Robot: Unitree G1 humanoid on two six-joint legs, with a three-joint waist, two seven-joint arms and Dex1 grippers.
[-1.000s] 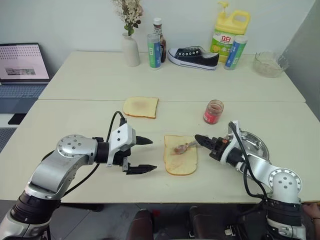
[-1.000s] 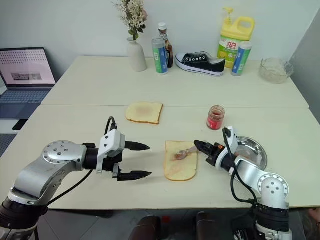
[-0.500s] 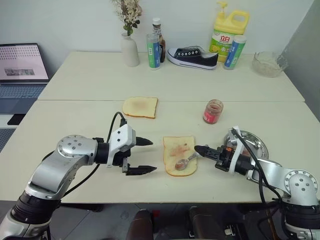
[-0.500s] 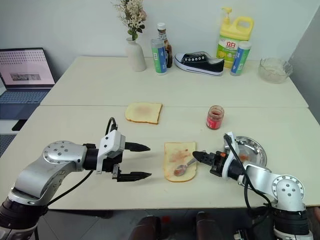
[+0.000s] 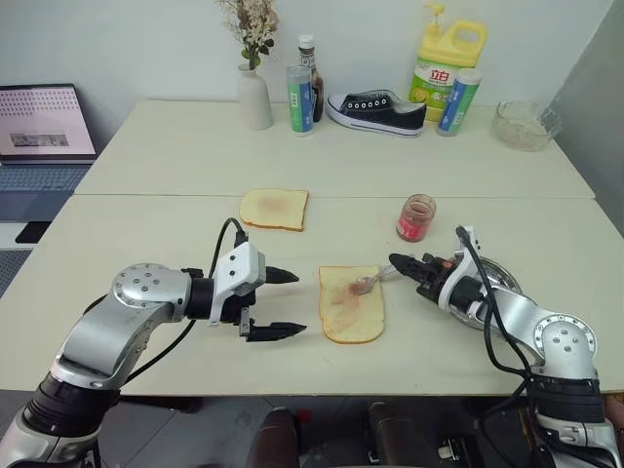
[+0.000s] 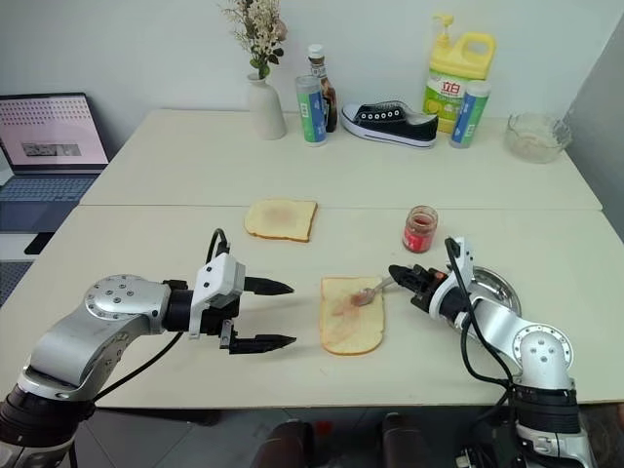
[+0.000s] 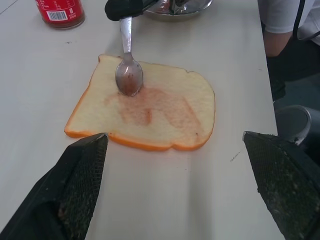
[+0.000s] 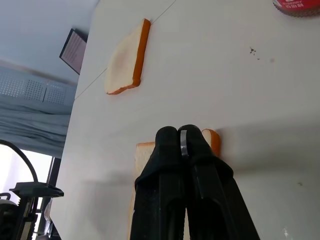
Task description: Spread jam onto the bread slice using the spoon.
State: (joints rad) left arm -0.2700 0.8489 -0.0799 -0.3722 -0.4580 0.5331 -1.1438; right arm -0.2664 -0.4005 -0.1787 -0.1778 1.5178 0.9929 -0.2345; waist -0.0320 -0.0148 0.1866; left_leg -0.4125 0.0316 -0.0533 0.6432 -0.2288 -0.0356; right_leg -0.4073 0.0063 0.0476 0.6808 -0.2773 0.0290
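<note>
The bread slice [image 5: 351, 304] lies flat near the table's front edge, with a thin reddish smear of jam [image 7: 150, 102] across its pale face. My right gripper [image 5: 398, 263] is shut on the handle of the silver spoon [image 5: 369, 283], and the spoon's bowl [image 7: 128, 77] rests on the slice's far right corner. The jam jar [image 5: 416, 217] stands behind the spoon, apart from it. My left gripper [image 5: 300, 303] hovers open just left of the slice, with nothing between its fingers [image 7: 75, 190].
A second, browner slice [image 5: 275, 209] lies further back on the left. A round steel plate [image 6: 492, 285] sits behind my right arm. A vase, bottles, a shoe, a yellow jug and a glass bowl line the far edge. A laptop stands at the far left.
The spoon swept down to the slice's near end and has come back to its far right corner, my right gripper moving with it. The left arm has kept still.
</note>
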